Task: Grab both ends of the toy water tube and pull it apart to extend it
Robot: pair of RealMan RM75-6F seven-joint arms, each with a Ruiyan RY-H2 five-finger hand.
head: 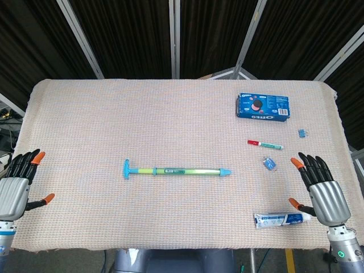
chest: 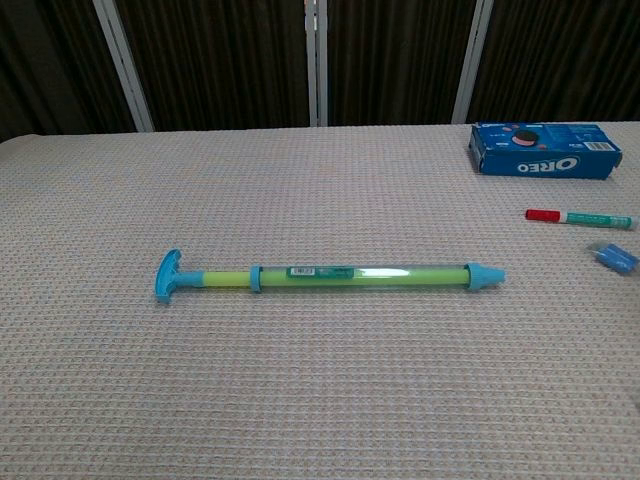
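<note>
Both hands idle at the near corners of the woven beige surface (head: 170, 114) as I line up the pull. My left hand (head: 16, 185) hovers at the left edge, orange-tipped fingers spread, holding nothing. My right hand (head: 321, 190) hovers at the right edge, equally wide and empty, just beside a white-and-blue toothpaste tube (head: 281, 219) lying under its thumb.

The long green-and-cyan plastic toy water tube (head: 176, 170) lies flat between the hands, well apart from each. Its long axis runs straight across from hand to hand. The cyan T-shaped handle (chest: 168, 276) points toward my left hand; the cyan nozzle cap (chest: 486, 276) points toward my right. Each hand looks about equally distant from its own end, so I judge neither arm has the shorter reach.

Beyond my right hand sit a small blue clip (head: 269, 164), a red-capped marker pen (head: 265, 144) and a blue Oreo box (head: 263, 106), none touching the tube. The grasp is not yet begun.
</note>
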